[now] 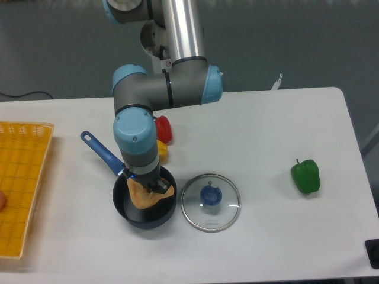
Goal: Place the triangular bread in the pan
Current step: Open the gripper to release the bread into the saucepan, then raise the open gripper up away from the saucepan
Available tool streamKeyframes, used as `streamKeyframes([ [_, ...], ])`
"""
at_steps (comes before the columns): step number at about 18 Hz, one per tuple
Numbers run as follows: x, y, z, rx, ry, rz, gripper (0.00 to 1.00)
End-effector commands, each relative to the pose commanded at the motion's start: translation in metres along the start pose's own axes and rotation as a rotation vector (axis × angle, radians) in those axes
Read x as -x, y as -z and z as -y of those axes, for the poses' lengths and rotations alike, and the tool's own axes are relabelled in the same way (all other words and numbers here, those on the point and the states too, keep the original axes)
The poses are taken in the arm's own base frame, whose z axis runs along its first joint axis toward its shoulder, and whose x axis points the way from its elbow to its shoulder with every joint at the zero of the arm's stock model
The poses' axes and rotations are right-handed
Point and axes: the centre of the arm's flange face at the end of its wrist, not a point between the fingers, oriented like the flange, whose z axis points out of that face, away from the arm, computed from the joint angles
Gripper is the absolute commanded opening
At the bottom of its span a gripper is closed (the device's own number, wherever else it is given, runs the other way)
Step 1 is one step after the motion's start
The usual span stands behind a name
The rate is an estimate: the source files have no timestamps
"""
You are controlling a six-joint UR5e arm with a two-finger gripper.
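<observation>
The pan [130,214] is a small dark saucepan with a blue handle [100,151], at the table's front left of centre. The triangular bread [147,197] is tan-orange and sits tilted inside the pan, partly under the gripper. My gripper [149,186] hangs straight down over the pan, its fingers at the bread's top. The wrist hides the fingertips, so I cannot tell whether they still clamp the bread.
A round glass lid with a blue knob [210,201] lies just right of the pan. A green pepper [305,176] is at the right. A red pepper [163,129] and a yellow pepper [161,151] sit behind the pan. An orange basket [21,183] is at the left edge.
</observation>
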Motion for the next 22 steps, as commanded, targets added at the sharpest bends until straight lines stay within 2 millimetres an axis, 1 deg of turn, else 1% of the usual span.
streamKeyframes([
  [2, -0.001, -0.008, 0.001, 0.012, -0.001, -0.007, 0.22],
  [3, -0.005, -0.01, 0.003, 0.015, -0.009, -0.009, 0.23],
  [5, -0.005, -0.015, 0.004, 0.019, -0.01, -0.014, 0.31],
  [6, -0.005, -0.017, 0.005, 0.02, -0.01, -0.015, 0.32],
  [7, -0.005, -0.017, 0.005, 0.019, -0.012, -0.014, 0.39],
  [10, -0.007, -0.02, 0.007, 0.022, -0.018, -0.016, 0.42],
  [16, -0.007, -0.014, 0.007, 0.016, -0.024, -0.008, 0.49],
  [18, -0.007, -0.014, 0.007, 0.016, -0.024, -0.008, 0.54],
  [22, -0.006, -0.012, 0.006, 0.015, -0.024, -0.007, 0.59],
])
